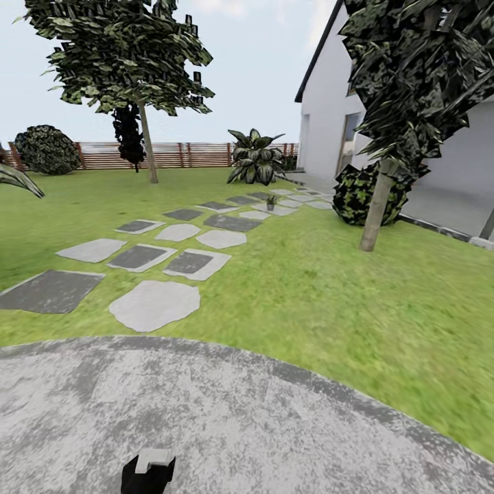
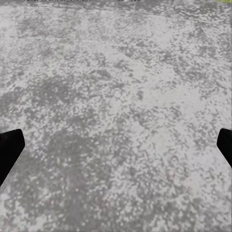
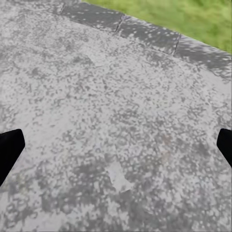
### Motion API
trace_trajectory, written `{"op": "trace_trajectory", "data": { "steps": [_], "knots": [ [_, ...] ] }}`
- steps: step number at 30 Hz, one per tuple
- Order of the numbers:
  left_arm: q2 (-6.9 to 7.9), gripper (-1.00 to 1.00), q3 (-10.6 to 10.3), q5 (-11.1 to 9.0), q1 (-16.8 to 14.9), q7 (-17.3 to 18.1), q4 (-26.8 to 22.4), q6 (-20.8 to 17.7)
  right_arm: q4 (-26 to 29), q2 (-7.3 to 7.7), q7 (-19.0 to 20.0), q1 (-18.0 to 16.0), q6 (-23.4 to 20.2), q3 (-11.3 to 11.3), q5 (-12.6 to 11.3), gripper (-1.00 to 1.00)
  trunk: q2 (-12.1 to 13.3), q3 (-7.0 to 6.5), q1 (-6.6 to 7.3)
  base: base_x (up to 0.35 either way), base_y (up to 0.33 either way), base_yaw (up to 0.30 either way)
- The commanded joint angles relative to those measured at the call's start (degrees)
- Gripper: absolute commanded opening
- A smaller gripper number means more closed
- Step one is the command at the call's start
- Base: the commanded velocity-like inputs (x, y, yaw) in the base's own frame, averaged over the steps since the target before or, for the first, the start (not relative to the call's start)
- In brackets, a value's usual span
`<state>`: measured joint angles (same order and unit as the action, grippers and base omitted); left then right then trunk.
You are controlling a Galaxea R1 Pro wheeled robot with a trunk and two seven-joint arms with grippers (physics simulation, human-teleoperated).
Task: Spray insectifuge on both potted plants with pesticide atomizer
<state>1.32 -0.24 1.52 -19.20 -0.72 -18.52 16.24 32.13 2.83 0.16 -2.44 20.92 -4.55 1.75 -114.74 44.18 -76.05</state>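
Two dark fingertips frame each wrist view, far apart at the side edges, so the left gripper (image 2: 116, 145) is spread wide with nothing between its tips, and the right gripper (image 3: 116, 145) is likewise released and empty. Both look down on the grey mottled paved circle (image 1: 288, 425), which fills the lower part of the head view; in the right wrist view its darker edging stones (image 3: 145, 31) and a strip of lawn (image 3: 193, 17) run across the upper right of the frame.

At the bottom edge of the head view, left of centre, a small black part with a pale grey top (image 1: 149, 472) pokes into the frame; I cannot tell what it is.

Beyond the circle the lawn (image 1: 329, 288) spreads over the middle of the head view. Flat stepping stones (image 1: 154, 304), some pale and some dark, lead from the lower left toward the centre right. Among the far stones, just right of centre, stands one small potted plant (image 1: 271, 202), tiny at this distance. Behind it rises a big striped-leaf plant (image 1: 256, 158) before the slatted wooden fence (image 1: 171, 155). A tree (image 1: 137, 68) stands at upper left, another tree (image 1: 405, 103) at upper right beside a round shrub (image 1: 357, 195) and the white house (image 1: 329, 103)
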Motion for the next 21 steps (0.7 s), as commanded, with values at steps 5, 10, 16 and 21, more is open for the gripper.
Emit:
{"op": "trace_trajectory", "data": {
  "steps": [5,10,16,21],
  "knots": [
    [0.0,1.0,0.0,0.2,-0.1,-0.1,0.1,0.2,0.0,-0.01,0.0,0.0,0.2,-0.1,0.2,1.0,0.0,0.05,-0.03,0.337,-0.074,0.273],
    [-0.01,1.0,0.0,0.2,0.0,-0.1,0.1,0.2,0.0,-0.01,0.0,0.0,0.2,-0.1,0.2,1.0,0.0,0.05,-0.03,0.337,-0.074,0.274],
    [0.0,1.0,0.0,0.2,0.0,-0.1,0.1,0.2,0.0,-0.01,0.0,0.0,0.2,-0.1,0.2,1.0,0.0,0.05,-0.03,0.337,-0.074,0.274],
    [0.0,1.0,0.1,0.2,0.0,-0.1,0.1,0.2,0.0,-0.01,0.0,0.0,0.2,-0.1,0.2,1.0,0.0,0.05,-0.03,0.337,-0.074,0.274]
  ]
}}
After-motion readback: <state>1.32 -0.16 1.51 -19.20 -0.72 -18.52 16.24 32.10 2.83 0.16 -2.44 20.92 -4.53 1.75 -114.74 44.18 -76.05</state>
